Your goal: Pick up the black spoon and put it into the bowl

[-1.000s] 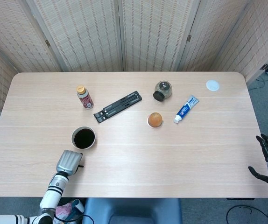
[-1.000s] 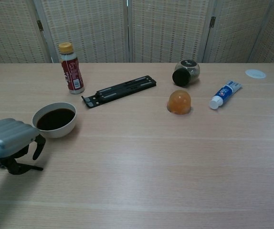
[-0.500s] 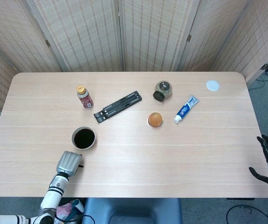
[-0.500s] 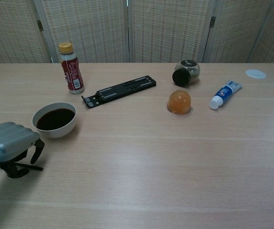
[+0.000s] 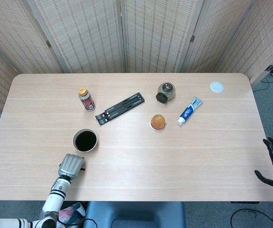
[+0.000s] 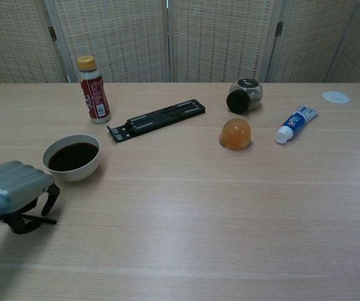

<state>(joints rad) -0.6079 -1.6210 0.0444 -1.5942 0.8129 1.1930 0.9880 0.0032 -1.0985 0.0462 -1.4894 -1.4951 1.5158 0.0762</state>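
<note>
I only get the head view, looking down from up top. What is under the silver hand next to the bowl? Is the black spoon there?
Observer: In the chest view, the left hand has dark fingers curled down, seemingly pinching a thin black stick. It is probably the spoon's handle, but the scoop is hidden.
Operator: Is it in the bowl yet?
Observer: No. The chest view shows the white bowl of dark liquid apart from the hand, and nothing sticks out of it.
</note>
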